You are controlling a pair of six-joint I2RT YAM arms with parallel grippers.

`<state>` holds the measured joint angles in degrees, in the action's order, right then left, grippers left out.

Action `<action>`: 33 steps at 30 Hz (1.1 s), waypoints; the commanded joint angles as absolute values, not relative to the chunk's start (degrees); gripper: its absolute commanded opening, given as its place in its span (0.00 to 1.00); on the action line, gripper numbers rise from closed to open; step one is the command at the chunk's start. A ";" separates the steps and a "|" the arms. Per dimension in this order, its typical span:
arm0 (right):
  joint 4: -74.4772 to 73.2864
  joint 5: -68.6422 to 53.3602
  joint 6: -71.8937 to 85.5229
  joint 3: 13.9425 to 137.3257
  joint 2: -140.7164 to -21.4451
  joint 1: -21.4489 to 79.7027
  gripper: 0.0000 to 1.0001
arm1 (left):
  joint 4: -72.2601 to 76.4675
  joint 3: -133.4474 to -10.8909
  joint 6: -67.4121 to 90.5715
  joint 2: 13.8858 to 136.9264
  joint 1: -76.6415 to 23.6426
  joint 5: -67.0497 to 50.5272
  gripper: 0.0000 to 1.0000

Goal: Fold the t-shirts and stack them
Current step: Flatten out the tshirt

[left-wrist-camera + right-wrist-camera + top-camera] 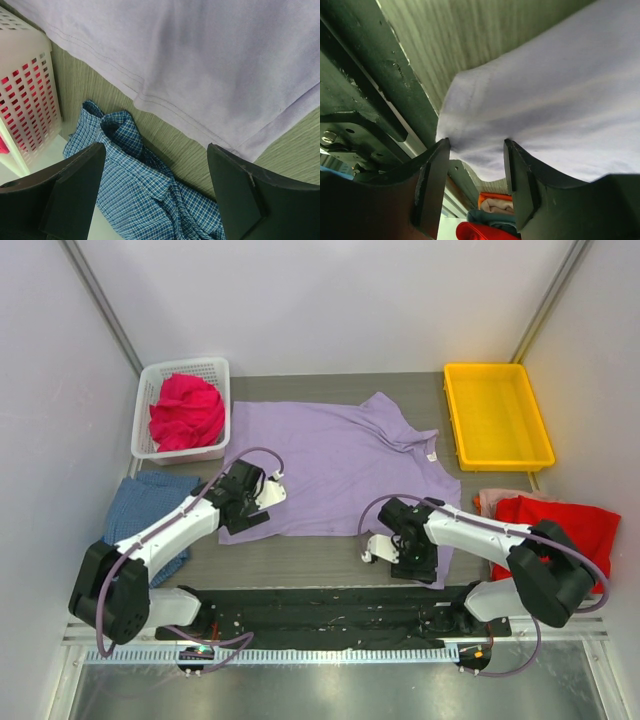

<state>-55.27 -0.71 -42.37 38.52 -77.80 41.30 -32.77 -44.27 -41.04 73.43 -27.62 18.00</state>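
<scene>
Lavender-purple soft cloth t-shirt lies spread flat on the grey table; left end effector hovers released by its hem, right end effector gapes at a corner. Uneven pinches could drag the thin fabric askew, wrinkling the fold.

Lavender t-shirt, flat, centrally placed

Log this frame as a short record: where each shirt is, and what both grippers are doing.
purple shirt: spread flat, mid-table, unfolded
pink shirt: bunched in the white basket
blue checked shirt: crumpled, left of the left arm
red shirt: crumpled, far right
left gripper: open, over the purple shirt's near-left corner
right gripper: open, fingers either side of its near-right hem
</scene>
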 commanded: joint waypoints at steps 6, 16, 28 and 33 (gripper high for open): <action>-51.42 -0.26 -45.26 34.98 -78.49 41.84 0.50 | -31.64 -48.25 -41.92 75.67 -27.33 20.30 0.87; -50.01 -0.26 -45.00 34.45 -76.99 41.75 0.04 | -33.48 -43.16 -44.38 73.13 -25.67 19.52 0.86; -47.90 3.52 -43.42 35.33 -77.08 41.75 0.01 | -44.38 -40.42 -47.20 64.34 -24.70 12.05 0.85; -47.55 4.48 -43.51 36.56 -77.69 41.49 0.01 | -43.69 -39.03 -46.93 64.33 -24.70 9.84 0.85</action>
<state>-53.10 2.57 -43.40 36.01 -76.86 41.69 -42.68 -39.38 -46.74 64.88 -24.99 12.69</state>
